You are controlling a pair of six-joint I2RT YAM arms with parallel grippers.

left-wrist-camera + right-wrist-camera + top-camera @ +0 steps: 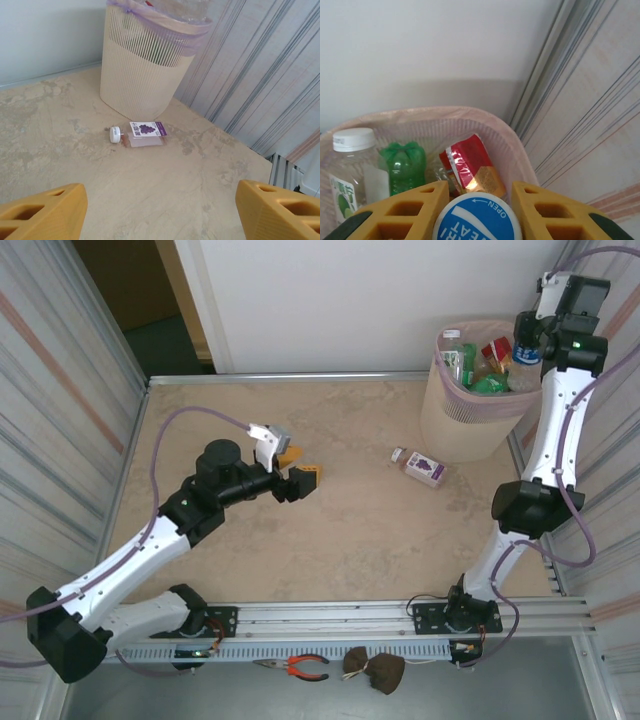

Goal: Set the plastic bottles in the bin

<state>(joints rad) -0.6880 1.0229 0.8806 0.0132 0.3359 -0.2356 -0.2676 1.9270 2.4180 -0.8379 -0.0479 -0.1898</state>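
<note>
Right gripper [477, 196], clamped on a blue-capped bottle [477, 223] above the bin [420, 114], should release only once centred over its mouth

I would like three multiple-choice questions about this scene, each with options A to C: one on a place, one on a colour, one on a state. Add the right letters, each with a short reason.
1. Where is the purple-label bottle?
A. lying on the table beside the bin
B. inside the bin
C. held in the air

2. What colour is the cap that the right gripper holds?
A. orange
B. blue
C. green

3. How does the left gripper stand?
A. shut on a bottle
B. shut, empty
C. open, empty

Key: 1 A, it lies flat on the table near the bin's foot; 2 B, the cap is blue with white letters; 3 C, its jaws stand wide apart with nothing between them.
</note>
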